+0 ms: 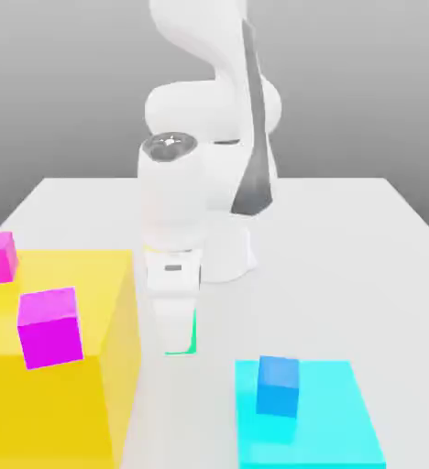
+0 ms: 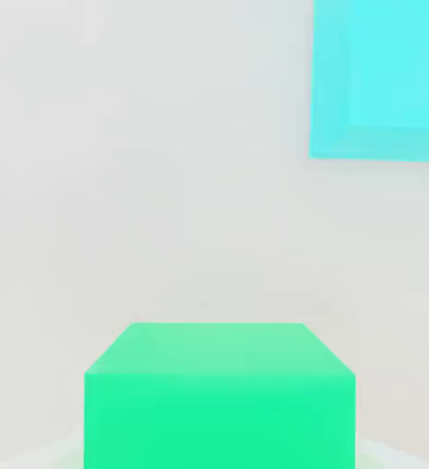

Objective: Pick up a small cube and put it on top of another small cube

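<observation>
Green cube (image 1: 183,333) is gripped in closed hand (image 1: 176,341) above bare white worktop (image 1: 346,229) — free room w/ yellow block (image 1: 71,366) at exterior view's left, cyan slab (image 1: 328,430) w/ blue cube (image 1: 279,385) at right; magenta cubes (image 1: 49,327) sit on yellow.

One green cube (image 2: 219,396), one blue cube (image 1: 278,385), two magenta cubes (image 1: 49,327)

We're looking at a chunky glossy white arm (image 1: 209,137) with rounded joints, a dark grey stripe down one side, a shiny grey joint cap and a small grey mark lower down.
</observation>
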### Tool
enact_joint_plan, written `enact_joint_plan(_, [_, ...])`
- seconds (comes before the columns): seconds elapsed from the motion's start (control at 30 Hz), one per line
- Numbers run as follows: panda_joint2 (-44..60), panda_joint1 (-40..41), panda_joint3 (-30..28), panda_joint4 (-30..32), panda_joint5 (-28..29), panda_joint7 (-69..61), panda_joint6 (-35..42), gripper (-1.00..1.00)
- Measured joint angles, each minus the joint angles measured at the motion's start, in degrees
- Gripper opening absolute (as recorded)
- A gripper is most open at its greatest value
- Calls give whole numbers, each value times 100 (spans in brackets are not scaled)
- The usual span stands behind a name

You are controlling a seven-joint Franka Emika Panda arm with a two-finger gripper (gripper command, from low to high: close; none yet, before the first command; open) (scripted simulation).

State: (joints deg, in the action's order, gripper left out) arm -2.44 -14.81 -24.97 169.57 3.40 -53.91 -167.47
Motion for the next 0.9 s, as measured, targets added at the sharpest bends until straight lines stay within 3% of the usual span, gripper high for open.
enact_joint_plan(0.13, [-201, 184, 117, 139, 413, 339, 77, -100])
enact_joint_plan(0.2, [-193, 248, 313, -38, 902, 834, 331, -100])
enact_joint_plan(0.53, [-63, -216, 975, -1943, 3035, 2985, 2715, -100])
enact_joint_plan(0.8, [-464, 251, 681, -3454, 2858, 1638, 4642, -100])
enact_joint_plan(0.9, [-643, 400, 437, -3745, 2628, 948, 5037, -100])
